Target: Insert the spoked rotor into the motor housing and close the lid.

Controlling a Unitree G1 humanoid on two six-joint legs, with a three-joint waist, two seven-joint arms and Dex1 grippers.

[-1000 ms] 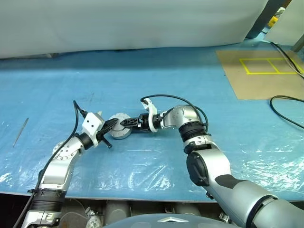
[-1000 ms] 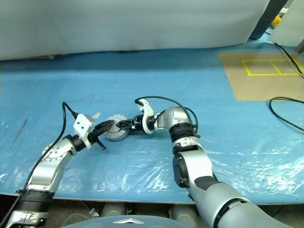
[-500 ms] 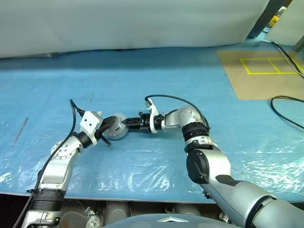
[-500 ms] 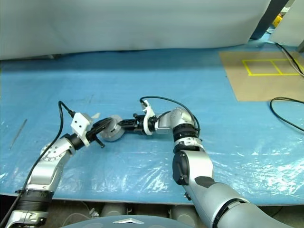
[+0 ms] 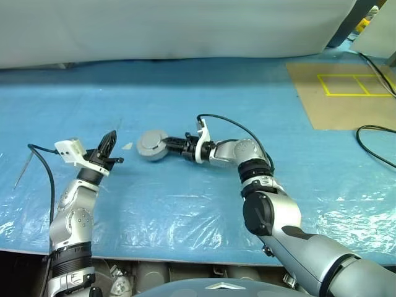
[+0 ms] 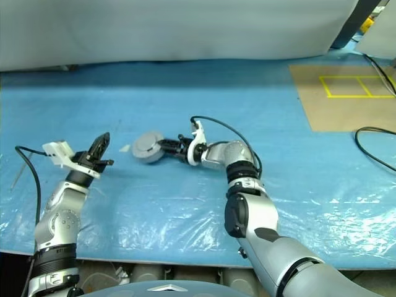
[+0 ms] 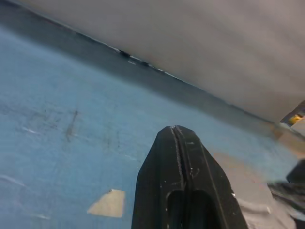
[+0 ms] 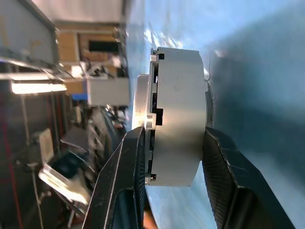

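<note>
Closing step looks done or nearly so: the motor housing (image 5: 152, 146) and the lid (image 8: 144, 125) read as one stacked silver-grey puck, and I see no separate spoked rotor on the worktop, so I judge it is already inside.

My right end effector (image 5: 171, 146) grips this puck across its thickness, one finger (image 8: 125, 176) on the lid side, the other on the opposite flat face. The puck sits above the blue-sheeted worktop (image 5: 204, 105), roughly mid-width, well in from both the near and far edges. It looks lifted or tilted up, not lying flat; I cannot tell whether any edge touches the sheet.

My left end effector (image 5: 109, 145) is closed on nothing, fingers pressed together, well apart from the puck toward the left side of the worktop.

Look of the thing: thick plain silver-grey drum, smooth matt wall. On the lid side a thinner stepped disc, with a dark seam and small dark notches between the two parts. The seam looks even along the visible arc, but the hidden side is unchecked.

Next move, as I judge it: set the puck down flat, without twisting the lid off its seat, then open the right fingers straight apart. If the seam gapes, press the lid home first.

A small pale scrap (image 5: 126, 146) lies on the sheet between my two end effectors.
</note>
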